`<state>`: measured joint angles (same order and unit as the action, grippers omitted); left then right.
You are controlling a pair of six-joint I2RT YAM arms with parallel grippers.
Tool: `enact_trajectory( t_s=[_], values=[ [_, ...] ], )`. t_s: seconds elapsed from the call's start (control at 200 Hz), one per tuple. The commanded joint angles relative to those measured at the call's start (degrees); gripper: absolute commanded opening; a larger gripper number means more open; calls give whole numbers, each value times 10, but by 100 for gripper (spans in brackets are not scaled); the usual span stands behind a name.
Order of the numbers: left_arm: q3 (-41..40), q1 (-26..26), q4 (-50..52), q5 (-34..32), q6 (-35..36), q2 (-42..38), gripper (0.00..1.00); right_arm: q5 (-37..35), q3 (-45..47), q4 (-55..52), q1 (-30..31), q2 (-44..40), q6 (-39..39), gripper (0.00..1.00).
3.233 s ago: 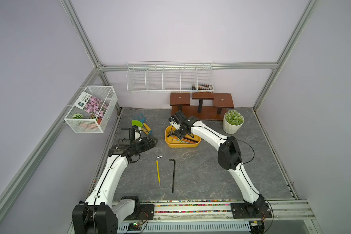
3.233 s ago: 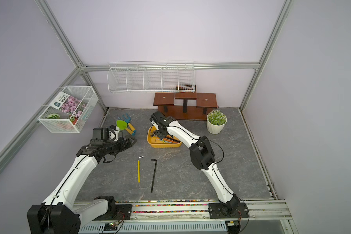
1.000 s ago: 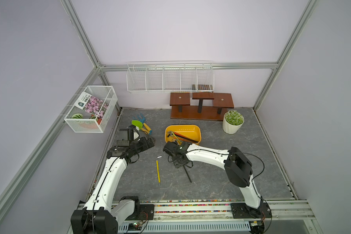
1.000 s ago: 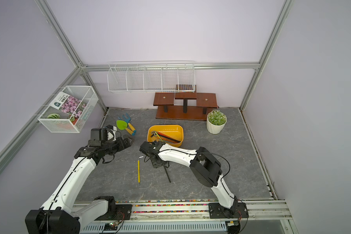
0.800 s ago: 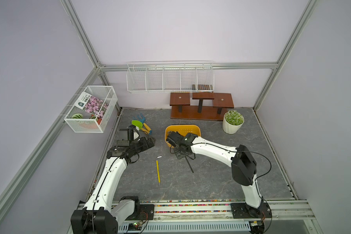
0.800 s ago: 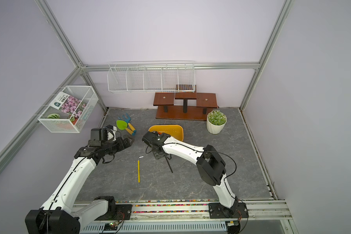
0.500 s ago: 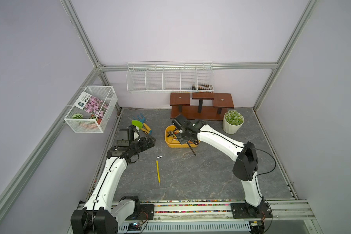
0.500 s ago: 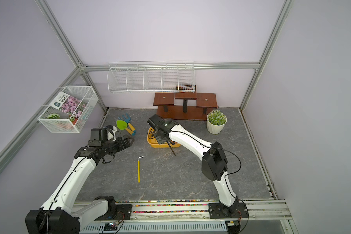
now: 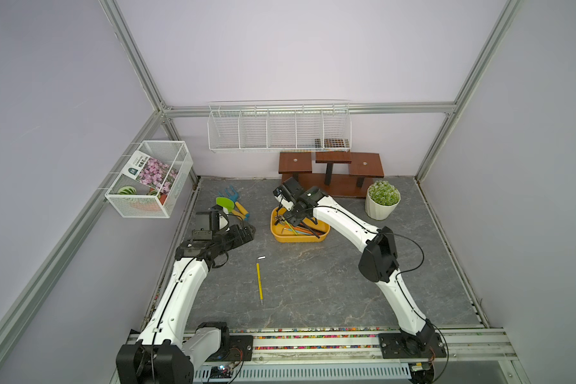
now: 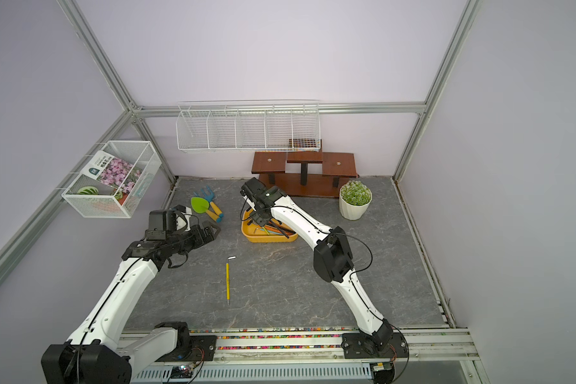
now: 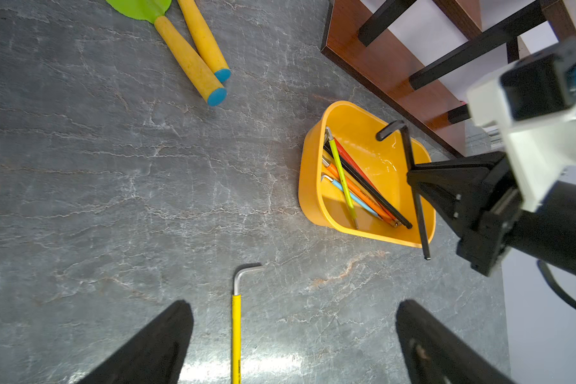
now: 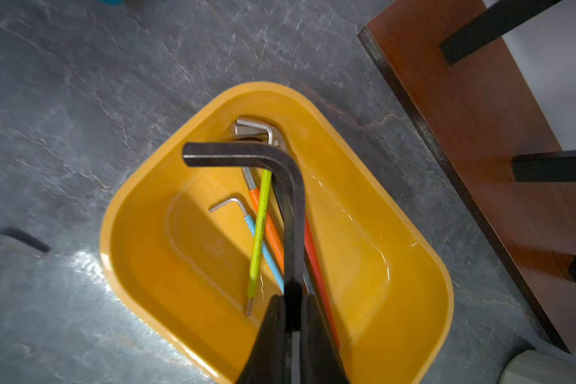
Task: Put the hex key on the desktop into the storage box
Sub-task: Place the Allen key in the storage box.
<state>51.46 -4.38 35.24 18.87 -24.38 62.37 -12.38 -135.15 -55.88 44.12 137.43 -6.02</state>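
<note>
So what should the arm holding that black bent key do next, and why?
Probably open the right tool. It is shut on the black hex key, which hangs over the storage box where coloured keys lie, so letting go should drop it inside.

Yellow storage box, black hex key

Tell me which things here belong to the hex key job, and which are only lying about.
Job: black hex key, in the right gripper over the storage box; yellow-sleeved hex key on the desktop.
Lying about: green trowel, blue rake, potted plant, wooden stand, long wire basket, small wire basket.
</note>
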Motion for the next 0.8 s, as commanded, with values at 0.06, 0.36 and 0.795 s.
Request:
enact_trajectory(
  t_s=[0.06, 0.36, 0.795],
  values=[
    [-3, 3, 0, 0, 1, 3, 100, -15, -40, 24, -20, 25, -51, 1],
    [-2, 3, 0, 3, 2, 9, 100, -14, -41, 31, -22, 53, -79, 9],
    [-2, 4, 1, 0, 1, 11, 100, 29, 17, 42, -22, -15, -12, 40]
  ],
)
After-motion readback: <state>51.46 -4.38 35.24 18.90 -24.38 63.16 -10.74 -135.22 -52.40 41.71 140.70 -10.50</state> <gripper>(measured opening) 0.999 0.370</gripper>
